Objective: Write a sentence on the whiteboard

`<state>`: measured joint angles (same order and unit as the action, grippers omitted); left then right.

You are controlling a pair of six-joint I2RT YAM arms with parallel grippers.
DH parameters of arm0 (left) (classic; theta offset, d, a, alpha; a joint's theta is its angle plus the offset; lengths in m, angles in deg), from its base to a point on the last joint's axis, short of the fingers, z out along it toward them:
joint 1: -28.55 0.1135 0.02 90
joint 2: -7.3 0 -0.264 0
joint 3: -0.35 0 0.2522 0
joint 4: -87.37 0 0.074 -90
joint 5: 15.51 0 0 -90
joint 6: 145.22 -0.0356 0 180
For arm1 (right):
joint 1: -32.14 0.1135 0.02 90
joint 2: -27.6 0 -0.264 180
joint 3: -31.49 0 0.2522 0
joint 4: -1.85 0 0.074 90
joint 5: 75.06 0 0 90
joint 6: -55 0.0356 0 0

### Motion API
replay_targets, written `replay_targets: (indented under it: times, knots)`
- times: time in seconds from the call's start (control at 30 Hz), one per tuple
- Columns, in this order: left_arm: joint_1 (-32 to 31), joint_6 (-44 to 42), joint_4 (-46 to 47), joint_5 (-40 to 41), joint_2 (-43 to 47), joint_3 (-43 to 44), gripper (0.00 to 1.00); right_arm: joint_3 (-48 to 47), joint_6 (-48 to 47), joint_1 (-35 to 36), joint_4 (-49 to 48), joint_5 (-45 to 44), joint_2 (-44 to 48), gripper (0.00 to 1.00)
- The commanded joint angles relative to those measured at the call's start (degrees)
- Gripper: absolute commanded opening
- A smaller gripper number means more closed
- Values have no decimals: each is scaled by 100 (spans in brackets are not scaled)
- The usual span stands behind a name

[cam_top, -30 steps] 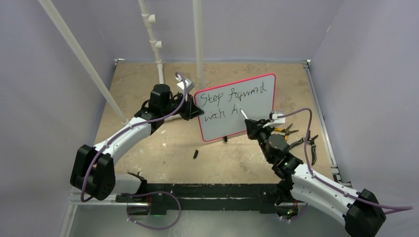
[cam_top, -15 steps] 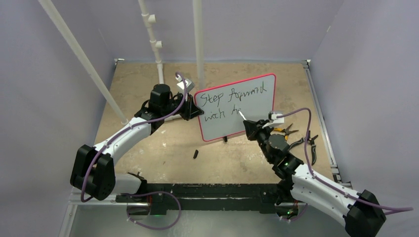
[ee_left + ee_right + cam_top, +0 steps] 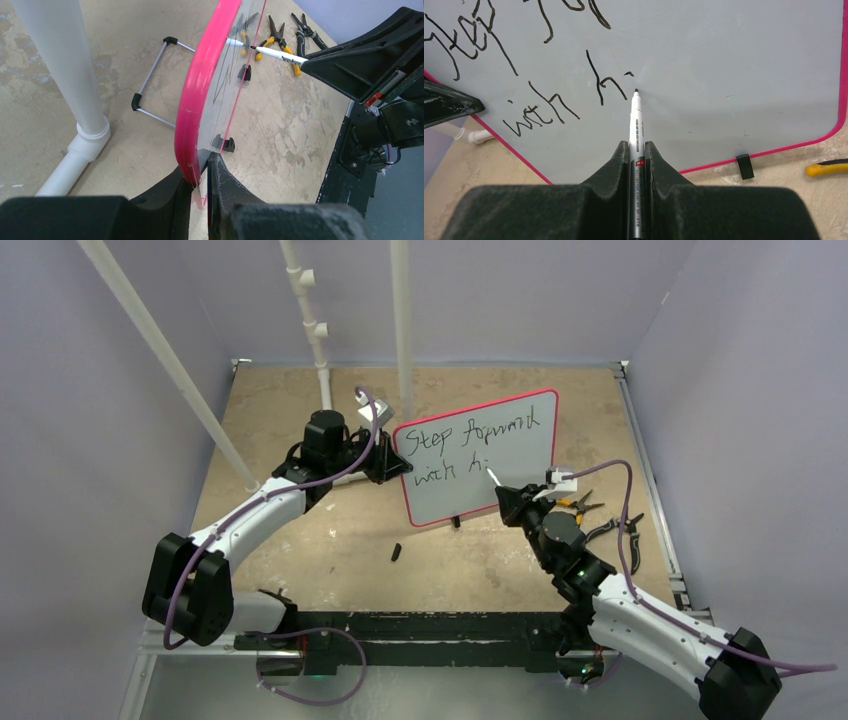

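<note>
the right gripper (image 3: 636, 150) is clamped on a marker (image 3: 634, 117), whose long axis runs straight out ahead of the jaws to a tip at, or just off, the whiteboard (image 3: 734, 65). the sentence (image 3: 531, 70) lies up and left of that tip: 2 lines, the lower one stopping at "with h" plus 1 short dash. bare board for the missing letters lies to the tip's right. the left gripper (image 3: 200, 170) pinches the board's pink edge, steadying it upright; only the right arm is placed to write.
</note>
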<state>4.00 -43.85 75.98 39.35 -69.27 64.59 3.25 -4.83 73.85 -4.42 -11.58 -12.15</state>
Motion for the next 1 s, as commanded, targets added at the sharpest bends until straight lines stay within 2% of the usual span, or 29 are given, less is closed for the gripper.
replay_targets:
  times: [0.0, 0.57, 0.97]
  knots:
    - [-75, -48, -430, 235, -77, -38, 0, -71, 49, 2, -63, -244, -55, 0]
    - [-76, -55, -430, 240, -77, -29, 0, -231, -337, -1, -690, -280, -189, 0]
    - [-76, -57, -429, 238, -77, -29, 0, -187, -407, 3, -730, -79, -257, 0]
